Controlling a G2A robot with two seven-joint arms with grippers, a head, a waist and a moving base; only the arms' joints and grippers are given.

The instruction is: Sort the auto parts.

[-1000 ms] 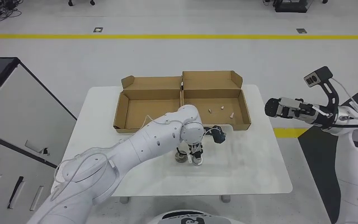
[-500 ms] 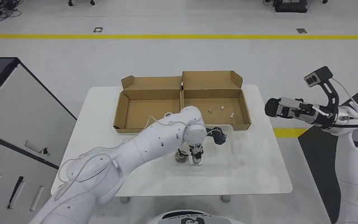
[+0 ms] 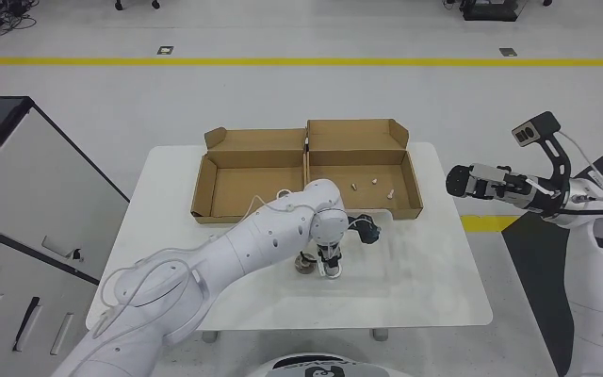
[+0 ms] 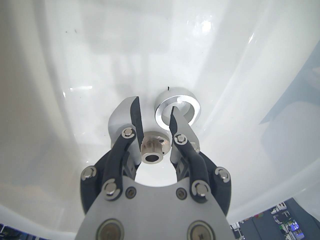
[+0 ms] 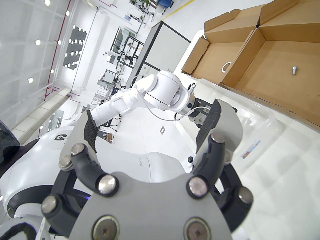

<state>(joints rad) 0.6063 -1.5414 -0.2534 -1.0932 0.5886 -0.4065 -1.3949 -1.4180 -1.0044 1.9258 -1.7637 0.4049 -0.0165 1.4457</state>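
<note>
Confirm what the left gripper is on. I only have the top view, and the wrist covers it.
Observer: In the left wrist view, the left gripper is still closing on a small toothed pulley, with a pad on each side but no grip yet and the bore facing the camera.
Operator: Anything else between the pads?
Observer: No. A silver ring lies flat just past the pulley. One fingertip overlaps the ring's hole in the picture, and I can't tell if they touch.
</note>
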